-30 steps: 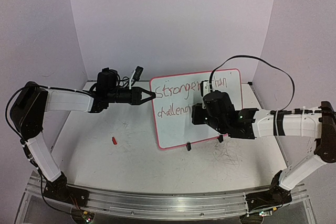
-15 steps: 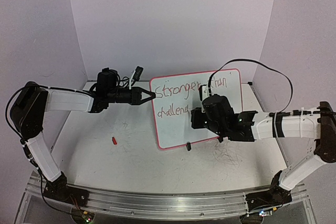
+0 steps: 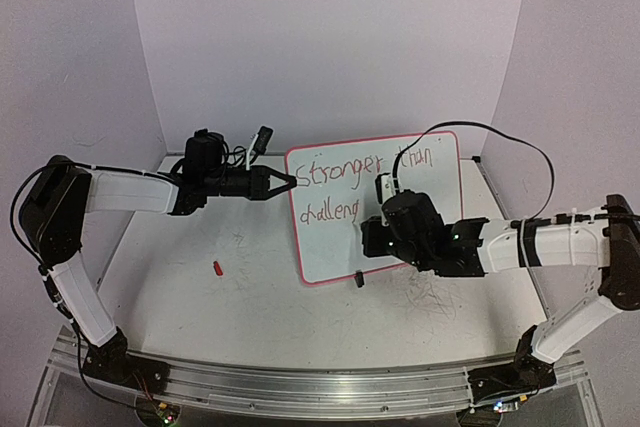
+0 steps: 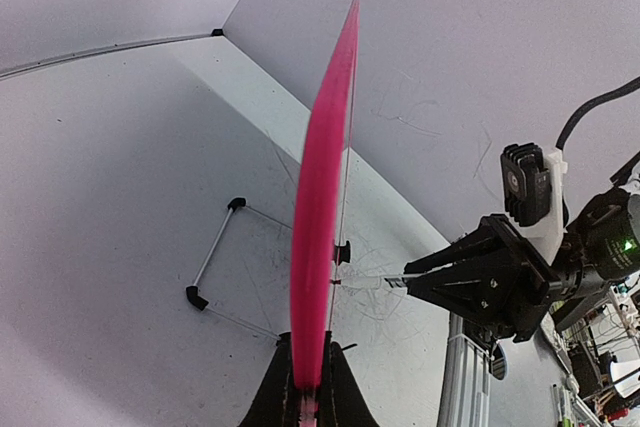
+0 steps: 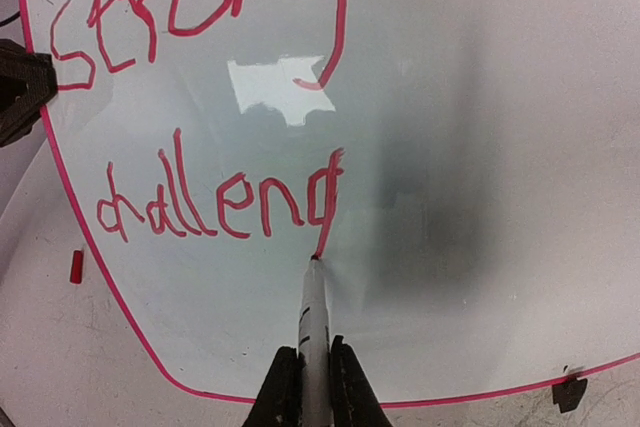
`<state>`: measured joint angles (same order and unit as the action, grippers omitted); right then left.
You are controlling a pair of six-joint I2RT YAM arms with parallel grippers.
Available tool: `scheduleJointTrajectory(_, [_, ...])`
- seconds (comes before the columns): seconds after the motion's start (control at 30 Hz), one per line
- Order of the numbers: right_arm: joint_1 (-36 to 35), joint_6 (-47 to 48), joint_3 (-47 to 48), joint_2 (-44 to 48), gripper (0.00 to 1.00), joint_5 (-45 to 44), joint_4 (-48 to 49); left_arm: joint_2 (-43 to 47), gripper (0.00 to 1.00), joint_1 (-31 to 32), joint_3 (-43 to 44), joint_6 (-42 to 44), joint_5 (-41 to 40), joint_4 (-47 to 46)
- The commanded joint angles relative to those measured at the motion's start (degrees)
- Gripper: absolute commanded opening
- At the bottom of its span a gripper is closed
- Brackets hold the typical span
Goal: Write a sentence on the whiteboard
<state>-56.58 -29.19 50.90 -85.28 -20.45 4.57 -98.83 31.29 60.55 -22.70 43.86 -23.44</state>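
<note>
Two fingers of the right gripper (image 5: 313,367) are closed tight on a white marker (image 5: 313,312). Its red tip is pressed to the whiteboard (image 5: 450,247) at the foot of the tail of a "g". That letter ends the second line of the sentence (image 5: 326,202), which so far reads "Stronger than" above and "challeng" below, in thin red strokes. The lower line sits at the left half of the board, with bare white surface to its right.

Across from it, the left gripper (image 4: 308,387) is pinched shut on the board's red-pink rim at the left edge, about level with the first line. Seen edge-on from that wrist, the board stands upright on the table (image 3: 250,287), propped by a thin wire stand with black tips (image 4: 215,257) behind it. One small black clip foot (image 3: 358,278) shows at the bottom rim.

From above, the right arm reaches in from the right side and its wrist covers part of the board's lower middle. The left arm stretches in from the left. A small red cap (image 3: 217,268) lies on the table to the left of the board, well apart from it, and faint grey scribbles mark the tabletop nearby.
</note>
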Motion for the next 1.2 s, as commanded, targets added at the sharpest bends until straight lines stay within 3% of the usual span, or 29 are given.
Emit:
scheduleJointTrajectory(0.0, [-1.2, 0.6, 3.5, -1.5, 0.0, 0.0, 0.0, 0.8, 0.0, 0.4, 0.4, 0.4, 0.9, 2.2])
scheduleJointTrajectory(0.37, [2.5, 1.0, 1.1, 5.1, 0.0, -0.4, 0.9, 0.7, 0.0, 0.4, 0.7, 0.3, 1.2, 2.2])
scheduleJointTrajectory(1.17, [4.3, 1.8, 2.4, 1.2, 0.0, 0.3, 2.7, 0.9, 0.0, 0.4, 0.5, 0.4, 1.1, 2.2])
